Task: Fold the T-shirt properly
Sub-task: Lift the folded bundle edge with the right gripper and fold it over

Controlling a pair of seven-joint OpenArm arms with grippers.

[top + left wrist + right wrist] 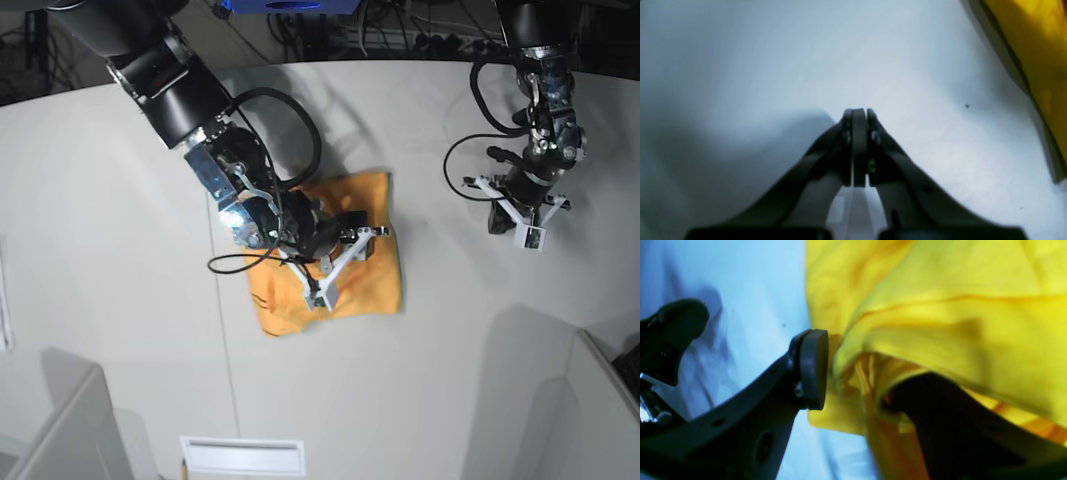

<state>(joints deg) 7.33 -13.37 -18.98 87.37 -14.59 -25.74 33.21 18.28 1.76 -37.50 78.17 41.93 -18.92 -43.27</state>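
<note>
White table under 2 arms: right end effector spread over T-shirt, left end effector (pressed together) apart.

Left gripper fingers pressed together; right gripper fingers spread apart.

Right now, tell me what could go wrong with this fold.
1. The right gripper is open, but one finger sits under a layer of the T-shirt; pulling away could drag the fabric and undo the fold.
2. The T-shirt looks bunched and uneven, so wrinkles may stay.
3. The left gripper is shut, off the cloth, unable to pin it.
</note>
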